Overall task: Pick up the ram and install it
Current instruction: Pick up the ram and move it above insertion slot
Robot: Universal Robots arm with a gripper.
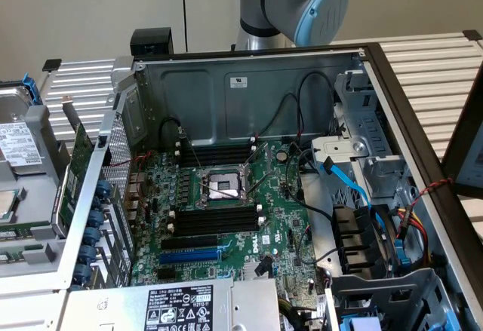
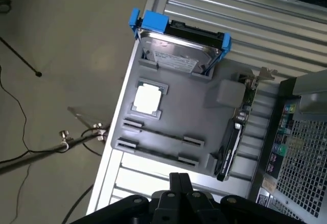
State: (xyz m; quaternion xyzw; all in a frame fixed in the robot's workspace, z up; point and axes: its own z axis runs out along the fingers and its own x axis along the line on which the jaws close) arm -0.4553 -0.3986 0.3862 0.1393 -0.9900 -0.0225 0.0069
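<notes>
The ram is in view. My gripper [image 2: 179, 182] hangs above the near edge of a grey parts tray [image 2: 173, 122], its two dark fingers pressed shut with nothing showing between them. The tray's paired small holders [image 2: 132, 125] lie just beyond the fingertips. In the exterior view the open computer case [image 1: 249, 90] shows the green motherboard [image 1: 279, 218], with long black memory slots with white clips [image 1: 215, 218] on either side of the processor socket [image 1: 223, 186]. The arm's grey and blue joint [image 1: 317, 7] stands behind the case.
The tray holds a hard drive in a blue bracket [image 2: 179, 50], a square processor chip [image 2: 148, 99] and a green expansion card on edge [image 2: 237, 127]. The case's perforated rear wall [image 2: 301, 147] rises beside the tray. Cables and a stand lie on the floor [image 2: 51, 142].
</notes>
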